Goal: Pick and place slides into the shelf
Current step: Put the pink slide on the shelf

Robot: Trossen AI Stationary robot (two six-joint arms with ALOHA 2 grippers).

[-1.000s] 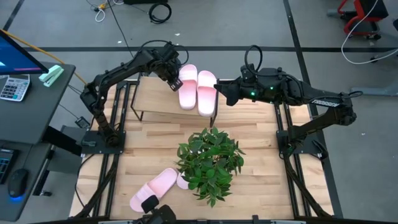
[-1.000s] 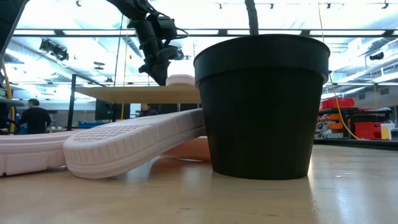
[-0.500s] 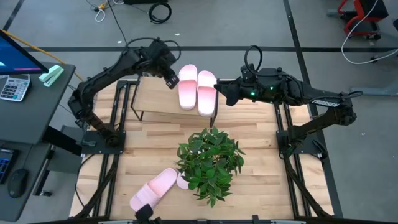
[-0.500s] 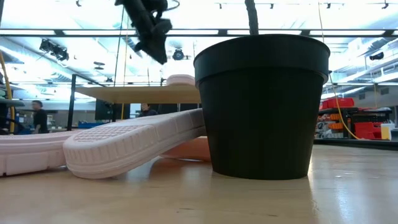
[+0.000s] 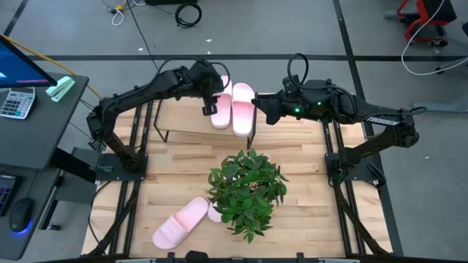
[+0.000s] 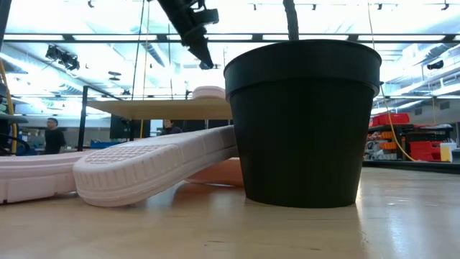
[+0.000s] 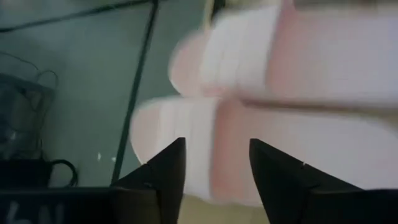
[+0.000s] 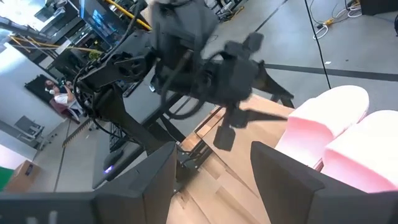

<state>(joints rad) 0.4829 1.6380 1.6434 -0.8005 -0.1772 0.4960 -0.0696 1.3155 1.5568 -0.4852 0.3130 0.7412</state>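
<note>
On the shelf (image 5: 191, 117), at its end nearest the right arm, we see two slides (image 5: 234, 108) lying side by side, touching along their long edges, toes pointing away from the potted plant (image 5: 247, 191). The left gripper (image 5: 208, 108) hangs just above the shelf board, right beside the outer slide of that pair; in the left wrist view its fingers (image 7: 163, 169) stand apart with a clear gap between them, nothing gripped, and both slides (image 7: 273, 118) fill the picture just past them. In the low view this gripper (image 6: 200, 50) sits above the shelf (image 6: 162, 108), clear of the board and of the slide (image 6: 208, 92) resting there.

The right gripper (image 5: 262, 108) waits on the other side of the pair, just beside the shelf's end; its fingers (image 8: 149, 180) are spread wide and empty, with the two slides (image 8: 339, 134) in view ahead of them.

On the side of the plant away from the shelf, two more slides lie on the slatted tabletop (image 5: 307, 153): one (image 5: 180, 223) angled just beside the foliage, the other (image 5: 215, 212) mostly hidden beneath the leaves. In the low view one of them (image 6: 151, 167) leans against the black pot (image 6: 302, 122).
</note>
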